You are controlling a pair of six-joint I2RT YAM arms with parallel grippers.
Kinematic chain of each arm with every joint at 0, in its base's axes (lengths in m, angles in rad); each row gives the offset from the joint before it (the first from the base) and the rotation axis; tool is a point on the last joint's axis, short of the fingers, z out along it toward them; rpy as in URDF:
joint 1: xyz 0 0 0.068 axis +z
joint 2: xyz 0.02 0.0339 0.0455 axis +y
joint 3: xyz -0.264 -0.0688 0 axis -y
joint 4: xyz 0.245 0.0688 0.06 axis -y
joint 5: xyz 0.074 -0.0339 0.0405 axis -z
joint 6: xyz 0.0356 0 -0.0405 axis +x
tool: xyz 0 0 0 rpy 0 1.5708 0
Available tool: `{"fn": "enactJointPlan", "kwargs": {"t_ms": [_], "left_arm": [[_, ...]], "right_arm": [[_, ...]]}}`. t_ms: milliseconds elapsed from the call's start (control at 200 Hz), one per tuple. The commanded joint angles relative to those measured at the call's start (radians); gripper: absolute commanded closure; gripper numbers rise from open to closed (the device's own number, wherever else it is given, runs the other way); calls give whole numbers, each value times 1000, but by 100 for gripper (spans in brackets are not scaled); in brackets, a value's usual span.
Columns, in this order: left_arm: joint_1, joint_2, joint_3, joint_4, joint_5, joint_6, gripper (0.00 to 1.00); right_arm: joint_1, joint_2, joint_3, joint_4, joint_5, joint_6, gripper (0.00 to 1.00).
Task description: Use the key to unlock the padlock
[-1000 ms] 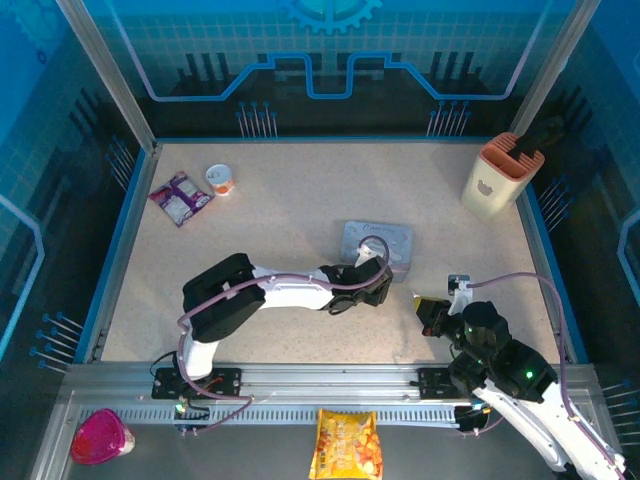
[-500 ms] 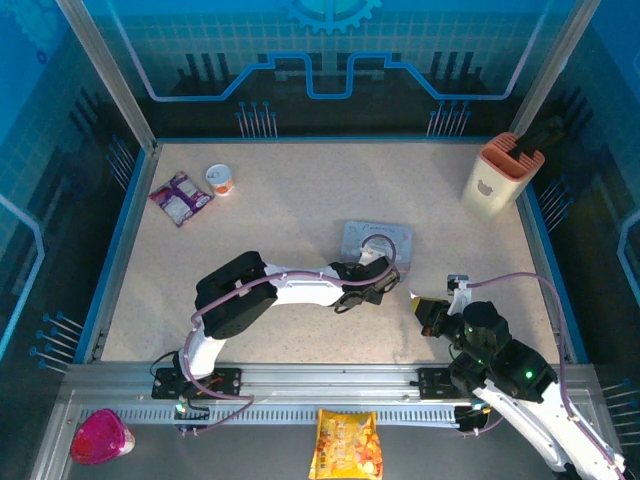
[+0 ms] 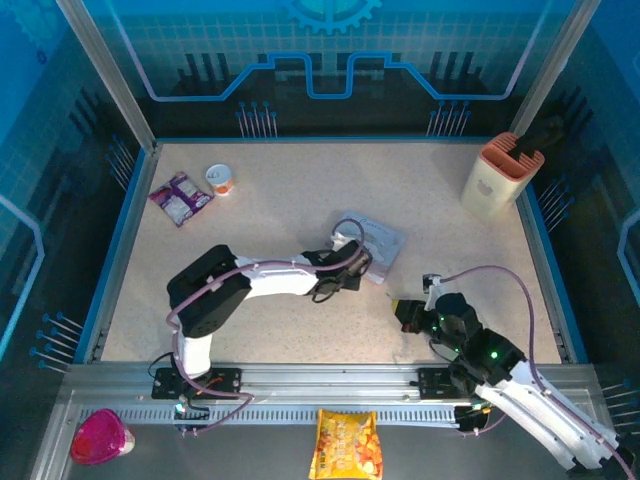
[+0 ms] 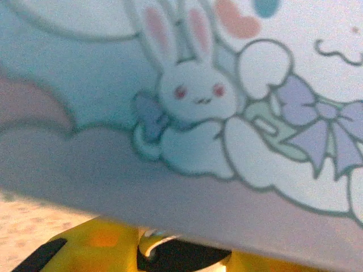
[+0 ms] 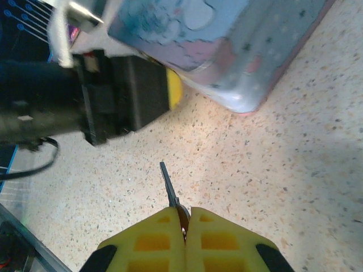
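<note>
Fingers first, from the top camera: my right gripper (image 3: 400, 308) sits low over the near right of the table (image 3: 280, 200), too small here for me to read its fingers. My left gripper (image 3: 355, 265) is pushed up against the near-left edge of the tin box (image 3: 380, 240), which lies skewed mid-table.

Left wrist now: 2 yellow fingers (image 4: 93, 249) show at the bottom, standing apart, with the bunny-printed box face lying across them. There's something dark between them, too blurred to name, and I cannot tell whether they pinch the box.

Right wrist: my 2 yellow fingers (image 5: 147, 243) are pressed together on the key (image 5: 169, 187). Its slim dark blade sticks out ahead over the speckled table, aimed toward the box. The left gripper's yellow fingertip is tucked against the box's edge.
</note>
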Motion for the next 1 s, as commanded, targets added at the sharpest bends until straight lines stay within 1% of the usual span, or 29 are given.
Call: {"fn": "enactJointPlan", "kwargs": {"t_ms": [0, 50, 75, 125, 235, 255, 295, 420, 515, 600, 675, 805, 996], "left_arm": [[37, -101, -49, -20, 60, -50, 84], [54, -131, -72, -29, 81, -67, 85], [60, -145, -82, -31, 95, -76, 82], [74, -168, -96, -43, 129, -95, 82], [86, -197, -106, -70, 210, -142, 85], [87, -201, -109, -71, 223, -154, 86], [87, -210, -115, -70, 252, -176, 86], [91, -235, -145, -29, 333, -254, 86], [97, -254, -172, 25, 392, -313, 87], [99, -277, -185, 47, 421, -344, 87], [98, -306, -197, 58, 422, -366, 87], [102, -362, -250, 110, 418, -431, 88], [103, -397, -289, 171, 433, -499, 88]], "right_arm": [[51, 101, -43, 281, 1, 5, 100], [83, 165, -53, 362, 29, -3, 100], [103, 197, -57, 395, 47, -11, 100], [144, 260, -58, 479, 88, -31, 100], [255, 399, -50, 622, 191, -73, 100], [269, 424, -49, 679, 206, -79, 100], [300, 477, -47, 738, 232, -88, 100], [342, 638, -21, 853, 260, -81, 100], [347, 728, -41, 984, 259, -52, 100], [349, 767, -42, 1012, 264, -42, 100], [354, 783, -46, 1027, 272, -41, 100], [354, 783, -53, 1048, 276, -55, 100], [354, 787, -54, 1054, 272, -44, 100]]}}
